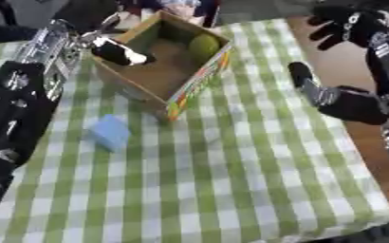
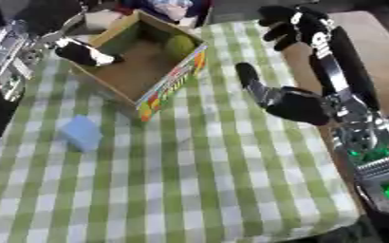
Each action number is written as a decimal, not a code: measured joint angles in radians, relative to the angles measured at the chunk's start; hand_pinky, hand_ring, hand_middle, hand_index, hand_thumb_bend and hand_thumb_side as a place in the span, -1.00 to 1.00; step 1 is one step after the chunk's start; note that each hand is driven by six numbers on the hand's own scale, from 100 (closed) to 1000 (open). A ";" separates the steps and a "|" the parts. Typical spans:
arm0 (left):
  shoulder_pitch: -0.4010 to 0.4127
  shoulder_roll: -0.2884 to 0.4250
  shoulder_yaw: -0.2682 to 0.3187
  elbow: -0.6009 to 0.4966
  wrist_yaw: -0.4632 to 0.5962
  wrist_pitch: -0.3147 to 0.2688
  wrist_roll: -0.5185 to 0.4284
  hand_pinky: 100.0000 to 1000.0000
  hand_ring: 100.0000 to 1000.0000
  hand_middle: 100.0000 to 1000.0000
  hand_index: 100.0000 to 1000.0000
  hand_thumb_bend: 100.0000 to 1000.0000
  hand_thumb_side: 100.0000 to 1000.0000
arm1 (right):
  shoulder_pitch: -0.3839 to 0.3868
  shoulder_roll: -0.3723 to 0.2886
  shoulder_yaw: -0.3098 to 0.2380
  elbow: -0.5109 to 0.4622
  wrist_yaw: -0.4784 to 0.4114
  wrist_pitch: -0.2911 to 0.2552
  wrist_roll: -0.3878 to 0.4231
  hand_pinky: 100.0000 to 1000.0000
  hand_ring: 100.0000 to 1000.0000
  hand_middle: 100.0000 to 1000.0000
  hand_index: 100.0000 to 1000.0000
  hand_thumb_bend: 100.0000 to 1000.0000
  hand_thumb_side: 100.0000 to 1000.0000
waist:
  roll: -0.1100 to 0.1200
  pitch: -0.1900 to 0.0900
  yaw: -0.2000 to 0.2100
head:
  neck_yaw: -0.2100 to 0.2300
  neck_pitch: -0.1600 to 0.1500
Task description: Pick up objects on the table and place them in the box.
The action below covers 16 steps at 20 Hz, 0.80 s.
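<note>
Hands at the box, blue block on the desk

Your left robot hand (image 1: 121, 53) reaches over the near wall of the open cardboard box (image 1: 199, 79), open and holding nothing. Your right robot hand (image 2: 282, 102) hovers open above the desk (image 1: 256, 180), holding nothing. One green round object (image 1: 204, 46) lies inside the box; one blue block (image 1: 111, 132) lies on the checked cloth.

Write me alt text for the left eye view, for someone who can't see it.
A cardboard box sits at the far side of a green-and-white checked table, holding a yellow-green round object, with the robot's left hand reaching over its near-left wall. A light blue block lies on the cloth in front of the box, and the right hand hovers open on the right.
</note>
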 measured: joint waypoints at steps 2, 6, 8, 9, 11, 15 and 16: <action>0.021 0.028 -0.001 -0.046 0.022 -0.023 -0.005 0.34 0.39 0.43 0.65 0.12 0.02 | 0.001 0.000 -0.001 0.000 0.000 0.000 0.000 0.06 0.25 0.36 0.67 -0.56 -0.38 | 0.002 0.001 0.007 | -0.005 -0.001; 0.085 0.114 -0.010 -0.154 0.085 -0.085 -0.018 0.34 0.37 0.37 0.61 0.06 -0.04 | 0.004 0.000 -0.005 0.002 0.000 0.000 -0.002 0.06 0.25 0.35 0.67 -0.57 -0.38 | 0.007 0.002 0.016 | -0.015 -0.002; 0.124 0.163 -0.031 -0.208 0.118 -0.118 -0.036 0.35 0.38 0.37 0.61 0.05 -0.08 | 0.008 0.000 -0.006 0.005 0.000 0.000 -0.002 0.06 0.25 0.35 0.67 -0.57 -0.38 | 0.011 0.003 0.020 | -0.019 -0.004; 0.144 0.188 -0.046 -0.235 0.134 -0.135 -0.048 0.36 0.39 0.38 0.61 0.02 -0.12 | 0.009 -0.001 -0.006 0.006 0.000 -0.001 -0.003 0.06 0.25 0.35 0.67 -0.57 -0.38 | 0.013 0.004 0.022 | -0.022 -0.004; 0.187 0.241 -0.080 -0.289 0.168 -0.168 -0.077 0.37 0.40 0.38 0.62 0.03 -0.15 | 0.009 -0.001 -0.006 0.006 0.000 -0.001 -0.004 0.06 0.25 0.35 0.67 -0.57 -0.38 | 0.017 0.006 0.023 | -0.025 -0.005; 0.250 0.334 -0.125 -0.375 0.233 -0.226 -0.138 0.38 0.42 0.41 0.63 -0.01 -0.23 | 0.008 -0.001 -0.006 0.006 0.000 -0.001 -0.004 0.06 0.25 0.35 0.67 -0.58 -0.38 | 0.018 0.008 0.020 | -0.025 -0.006; 0.261 0.351 -0.135 -0.392 0.251 -0.237 -0.155 0.38 0.43 0.42 0.64 -0.02 -0.24 | 0.008 -0.001 -0.006 0.006 0.000 -0.001 -0.004 0.06 0.25 0.35 0.67 -0.58 -0.38 | 0.018 0.008 0.018 | -0.025 -0.006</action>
